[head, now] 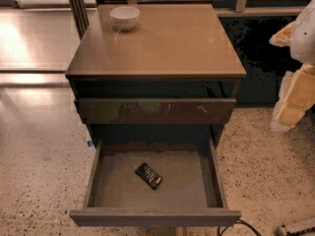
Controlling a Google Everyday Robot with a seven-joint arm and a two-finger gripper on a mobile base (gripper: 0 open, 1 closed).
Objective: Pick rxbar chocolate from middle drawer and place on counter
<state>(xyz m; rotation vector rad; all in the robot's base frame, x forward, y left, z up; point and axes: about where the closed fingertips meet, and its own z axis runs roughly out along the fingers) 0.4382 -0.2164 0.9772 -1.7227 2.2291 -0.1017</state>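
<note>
Black rxbar chocolate [148, 175]; cream pincer [289, 104] right

Item count, one view:

- Cabinet [92, 132]: 1.
- Bench [172, 43]: 1, the tan top slab of the cabinet.
- Bowl [124, 17]: 1, white, on the bench.
- Drawers: 2 in total. The upper drawer [155, 110] is closed: 1. The middle drawer [152, 217] is pulled out: 1.
- rxbar chocolate [148, 175]: 1, inside the middle drawer.
- Gripper [295, 90]: 1, pale, at the right edge of the view, beside the cabinet.
- Cable [236, 226]: 1, on the floor [44, 156].
</note>
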